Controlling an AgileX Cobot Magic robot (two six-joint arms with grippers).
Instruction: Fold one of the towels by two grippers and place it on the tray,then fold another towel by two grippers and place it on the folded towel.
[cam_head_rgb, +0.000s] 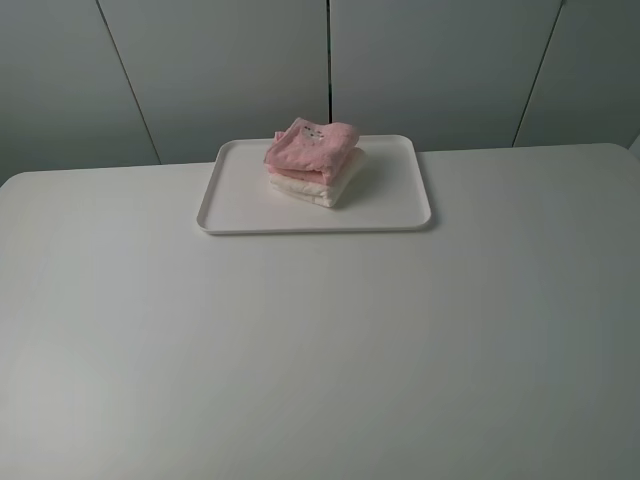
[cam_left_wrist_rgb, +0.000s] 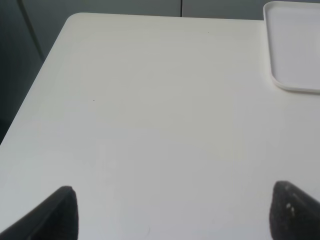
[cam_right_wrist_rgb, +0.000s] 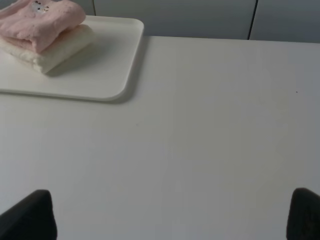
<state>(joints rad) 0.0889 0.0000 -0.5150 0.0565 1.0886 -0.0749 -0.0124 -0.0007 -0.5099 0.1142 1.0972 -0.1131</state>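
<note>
The job is looking finished: the folded pink towel (cam_head_rgb: 312, 148) is sitting on top of the folded white towel (cam_head_rgb: 318, 186), and both are resting on the tray (cam_head_rgb: 400, 205) near the far edge of the table (cam_head_rgb: 320, 350). The left gripper (cam_left_wrist_rgb: 172, 212) and right gripper (cam_right_wrist_rgb: 172, 215) are both hanging over bare tabletop with fingers spread wide and nothing between them. Wide open room is lying in front of the tray, and neither gripper is showing in the high view.

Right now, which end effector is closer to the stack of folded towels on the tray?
Right. The right end effector sees the pink towel on the cream towel nearby; the left end effector sees only the tray edge, no towels.
</note>
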